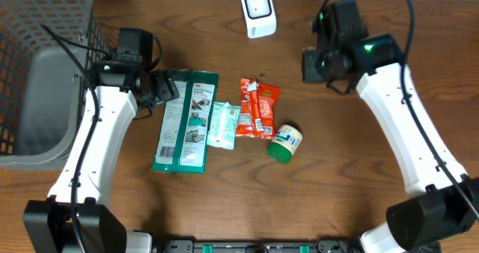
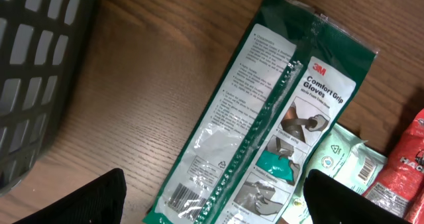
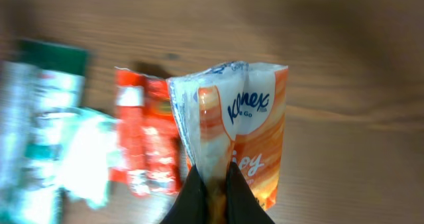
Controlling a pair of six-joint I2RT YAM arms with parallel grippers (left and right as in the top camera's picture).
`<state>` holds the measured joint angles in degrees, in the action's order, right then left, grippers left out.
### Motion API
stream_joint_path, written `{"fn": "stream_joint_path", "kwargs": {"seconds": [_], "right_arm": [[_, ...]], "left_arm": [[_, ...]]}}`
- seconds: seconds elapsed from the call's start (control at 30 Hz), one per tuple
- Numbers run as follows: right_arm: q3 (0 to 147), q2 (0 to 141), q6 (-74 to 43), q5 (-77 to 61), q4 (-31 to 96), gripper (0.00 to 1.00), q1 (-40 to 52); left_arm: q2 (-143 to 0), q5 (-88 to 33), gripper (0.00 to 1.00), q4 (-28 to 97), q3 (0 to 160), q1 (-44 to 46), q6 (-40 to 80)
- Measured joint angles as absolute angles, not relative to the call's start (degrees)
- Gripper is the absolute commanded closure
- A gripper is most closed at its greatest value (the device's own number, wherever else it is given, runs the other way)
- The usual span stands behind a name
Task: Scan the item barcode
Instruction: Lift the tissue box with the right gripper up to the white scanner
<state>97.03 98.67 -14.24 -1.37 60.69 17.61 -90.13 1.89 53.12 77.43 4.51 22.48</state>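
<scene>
Right gripper (image 3: 212, 192) clenched on lower edge of Kleenex tissue pack (image 3: 242, 118). Pack stands upright between fingers, held above table (image 1: 224, 200). From overhead I place that gripper right of white scanner (image 1: 258, 12), near back edge. Pack itself not made out from overhead.

Left gripper (image 2: 213, 184) spread wide, grasping nothing, hovering over green 3M gloves pack (image 2: 265, 118).

Lying mid-table beside gloves pack: pale wipes sachet (image 1: 222, 124), red snack packet (image 1: 258, 107), green-lidded jar (image 1: 286, 142). Grey basket (image 1: 30, 28) far left.
</scene>
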Motion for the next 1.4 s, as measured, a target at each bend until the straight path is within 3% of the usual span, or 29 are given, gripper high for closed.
{"fn": "stream_joint_path", "kwargs": {"seconds": [0.23,0.37,0.5,0.97,1.4], "right_arm": [[119.02,102.06,-18.61,-15.64,63.75,0.99,17.43],[137.21,111.13,-23.40,-22.76,63.81,0.99,16.60],[146.41,119.70,-27.94,-27.99,60.62,0.99,15.53],[147.52,144.99,-46.00,-38.00,28.97,0.99,13.41],[147.52,156.55,-55.35,-40.18,22.83,0.99,11.79]], "left_arm": [[-90.13,1.87,0.14,53.10,77.45,4.51,22.48],[-90.13,1.87,0.14,53.12,77.45,4.51,22.46],[-90.13,1.89,0.14,53.12,77.45,4.51,22.48],[-90.13,1.89,0.14,53.12,77.45,4.51,22.46],[-90.13,1.89,0.14,53.15,77.45,4.51,22.48]]}}
